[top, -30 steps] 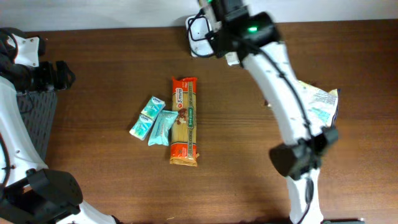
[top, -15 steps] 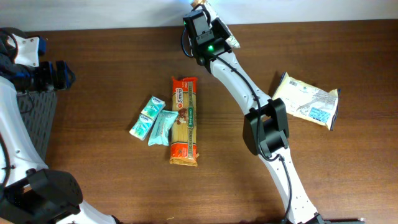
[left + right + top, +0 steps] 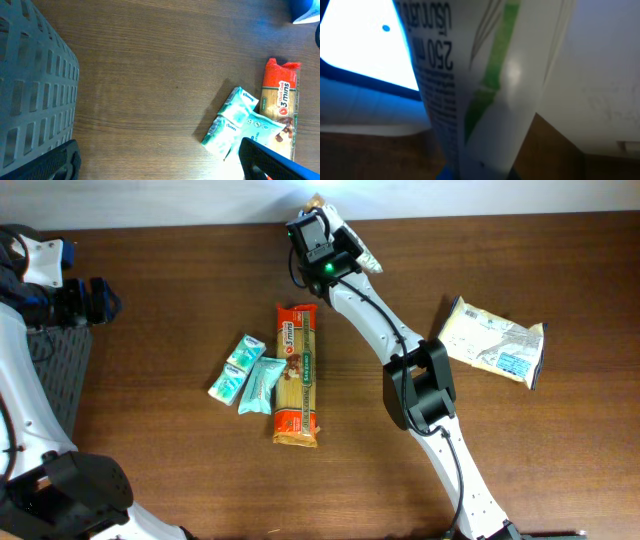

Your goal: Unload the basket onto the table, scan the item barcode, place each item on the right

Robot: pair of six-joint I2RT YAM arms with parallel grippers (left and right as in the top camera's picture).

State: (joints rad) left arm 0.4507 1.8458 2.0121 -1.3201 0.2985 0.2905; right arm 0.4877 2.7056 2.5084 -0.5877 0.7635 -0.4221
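Gripping a white-and-green packet [image 3: 485,95] in the right gripper [image 3: 335,227], clamped tight, just past the far end of the spaghetti pack [image 3: 296,373], right up against the glowing scanner [image 3: 355,45]. Resting the left gripper [image 3: 95,298] well left of the spaghetti pack, spread wide, carrying nothing. Could miss the read here: wrapper curved and tilted, barcode not in sight, perhaps turned away from the light. Might slip, too, with more twisting.

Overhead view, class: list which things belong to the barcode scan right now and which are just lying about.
In the job: right gripper, shut on the white-and-green packet.
Lying about: spaghetti pack; teal tissue pack; second tissue pack; white pouch; grey basket.
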